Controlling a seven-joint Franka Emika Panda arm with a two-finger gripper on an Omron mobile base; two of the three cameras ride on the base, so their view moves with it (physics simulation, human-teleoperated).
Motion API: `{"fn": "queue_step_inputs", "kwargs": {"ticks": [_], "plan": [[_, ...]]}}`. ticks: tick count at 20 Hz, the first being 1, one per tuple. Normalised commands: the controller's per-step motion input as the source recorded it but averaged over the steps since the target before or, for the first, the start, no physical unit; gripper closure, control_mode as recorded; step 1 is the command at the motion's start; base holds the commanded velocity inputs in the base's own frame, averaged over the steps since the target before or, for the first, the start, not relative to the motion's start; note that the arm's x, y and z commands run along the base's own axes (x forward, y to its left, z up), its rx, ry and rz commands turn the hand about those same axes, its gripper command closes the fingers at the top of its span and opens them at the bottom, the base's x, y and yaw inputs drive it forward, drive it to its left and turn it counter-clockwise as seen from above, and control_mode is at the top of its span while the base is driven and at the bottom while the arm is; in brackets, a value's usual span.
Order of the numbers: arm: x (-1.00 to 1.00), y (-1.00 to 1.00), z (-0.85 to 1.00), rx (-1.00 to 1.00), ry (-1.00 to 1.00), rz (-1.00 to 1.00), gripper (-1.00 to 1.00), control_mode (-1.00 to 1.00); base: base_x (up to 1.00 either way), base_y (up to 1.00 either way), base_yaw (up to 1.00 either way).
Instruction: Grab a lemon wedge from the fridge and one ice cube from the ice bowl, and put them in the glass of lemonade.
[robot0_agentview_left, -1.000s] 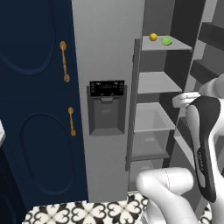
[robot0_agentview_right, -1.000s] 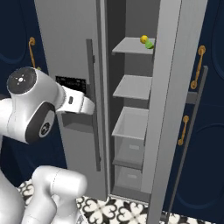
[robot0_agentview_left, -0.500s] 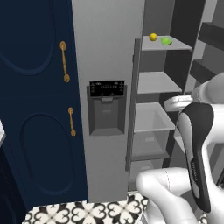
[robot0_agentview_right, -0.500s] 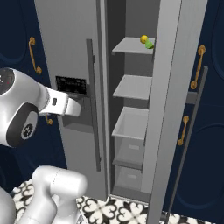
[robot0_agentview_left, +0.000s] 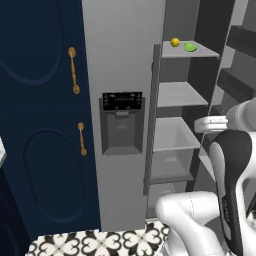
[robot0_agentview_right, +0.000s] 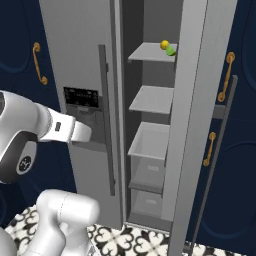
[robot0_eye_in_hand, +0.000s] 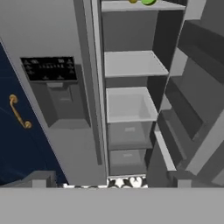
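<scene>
Left base view
fridge (robot0_agentview_left: 122, 75): its right door stands open; the left door, with the black dispenser (robot0_agentview_left: 122, 122), is shut.
top shelf (robot0_agentview_left: 200, 52): it carries the wedge (robot0_agentview_left: 190, 47) and, just to its left, a small round yellow fruit (robot0_agentview_left: 175, 42); the two lie near each other but apart.
my arm (robot0_agentview_left: 232, 165): it rises at the lower right, in front of the open compartment, well below the top shelf.
navy cabinets (robot0_agentview_left: 40, 125): they stand left of the fridge, with brass handles.

Right base view
fridge (robot0_agentview_right: 80, 45): the open door (robot0_agentview_right: 200, 100) stands edge-on at the right of the compartment.
wedge (robot0_agentview_right: 171, 50): it sits on the top shelf (robot0_agentview_right: 145, 52), touching or nearly touching the yellow fruit (robot0_agentview_right: 164, 44) on its left.
lower levels: a bare shelf, then a drawer bin (robot0_agentview_right: 150, 145) and further drawers beneath.
my arm (robot0_agentview_right: 50, 127): it reaches from the left across the dispenser door.

Hand view
wedge (robot0_eye_in_hand: 148, 1): just a green sliver at the top edge, on the top shelf, beside a sliver of the yellow fruit (robot0_eye_in_hand: 133, 1).
fingers (robot0_eye_in_hand: 109, 179): two dark tips low in the picture, set wide apart, with nothing between them.
floor (robot0_eye_in_hand: 124, 181): patterned tile shows at the foot of the fridge.
</scene>
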Motion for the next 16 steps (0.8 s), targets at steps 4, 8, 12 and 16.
{"fn": "queue_step_inputs", "kwargs": {"ticks": [4, 8, 12, 16], "plan": [[0.0, 0.0, 0.0, 0.0, 0.0, 0.0, -1.0, 1.0, -0.01, -0.31, -0.15], [0.0, 0.0, 0.0, 0.0, 0.0, 0.0, -1.0, 1.0, 0.29, -0.55, -0.31], [0.0, 0.0, 0.0, 0.0, 0.0, 0.0, -1.0, 1.0, 0.8, -0.28, -0.31], [0.0, 0.0, 0.0, 0.0, 0.0, 0.0, -1.0, 1.0, 0.17, 0.6, -0.02]]}}
